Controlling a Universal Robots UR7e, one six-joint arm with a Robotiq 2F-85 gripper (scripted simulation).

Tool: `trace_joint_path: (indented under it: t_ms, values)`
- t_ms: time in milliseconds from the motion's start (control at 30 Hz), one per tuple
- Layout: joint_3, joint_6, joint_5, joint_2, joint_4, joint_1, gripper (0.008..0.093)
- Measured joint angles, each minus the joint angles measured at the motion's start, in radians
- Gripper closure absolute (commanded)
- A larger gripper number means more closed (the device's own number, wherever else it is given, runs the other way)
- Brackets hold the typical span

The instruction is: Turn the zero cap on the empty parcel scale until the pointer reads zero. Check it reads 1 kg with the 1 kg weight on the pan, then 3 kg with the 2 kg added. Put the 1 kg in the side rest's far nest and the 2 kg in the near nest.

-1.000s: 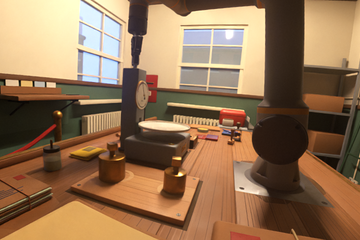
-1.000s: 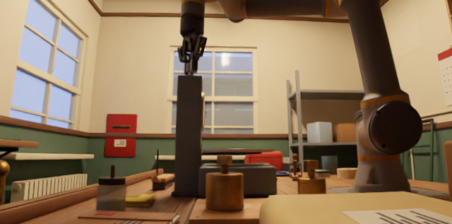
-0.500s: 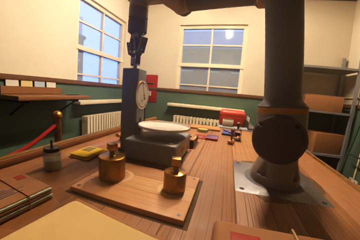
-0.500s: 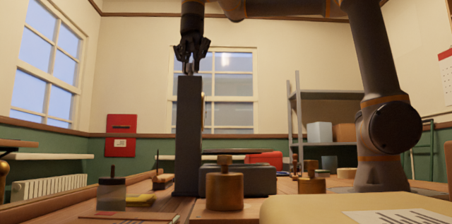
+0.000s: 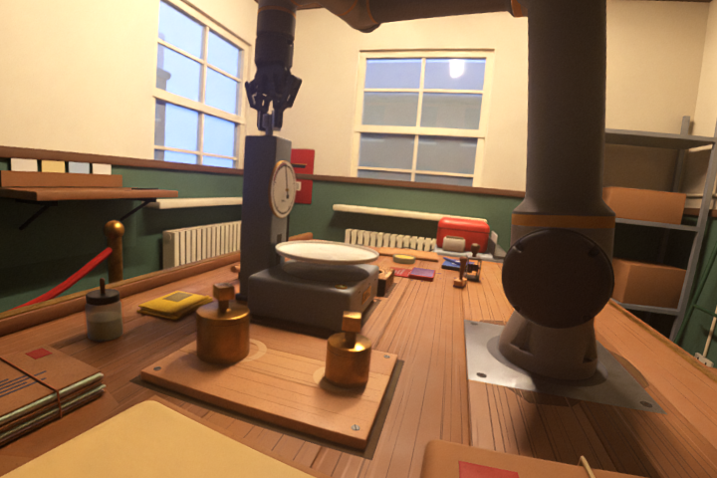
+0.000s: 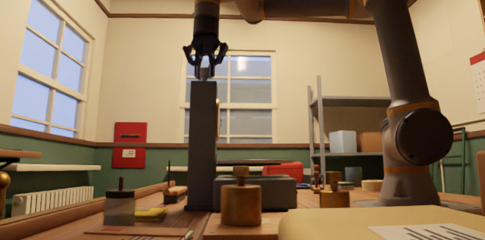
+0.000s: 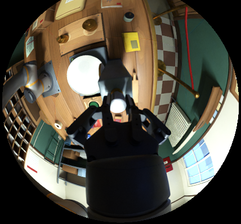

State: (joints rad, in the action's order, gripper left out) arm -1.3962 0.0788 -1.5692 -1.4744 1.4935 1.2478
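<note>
The zero cap (image 7: 117, 104) on top of the scale's column is partly hidden between the fingers of my gripper (image 5: 268, 125), which is closed on it. The parcel scale (image 5: 309, 284) stands on the bench with its white pan (image 5: 326, 252) empty. Its round dial (image 5: 283, 188) faces the arm's base. The pointer's reading is too small to tell. The larger brass weight (image 5: 222, 331) and the smaller brass weight (image 5: 348, 351) stand upright on the wooden side rest (image 5: 269, 384) in front of the scale.
The arm's base (image 5: 557, 293) stands on a metal plate right of the scale. A yellow pad (image 5: 174, 303) and a small jar (image 5: 103, 313) lie left of the rest. A bundle of envelopes (image 5: 29, 389) sits at the near left. Stamps and a red box (image 5: 463, 231) lie behind.
</note>
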Motion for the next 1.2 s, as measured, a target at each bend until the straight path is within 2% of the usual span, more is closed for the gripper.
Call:
trace_joint_path:
  t_ms: [1200]
  values:
    - [0.0, 0.773, 0.0, 0.0, 0.001, 0.0, 0.0934]
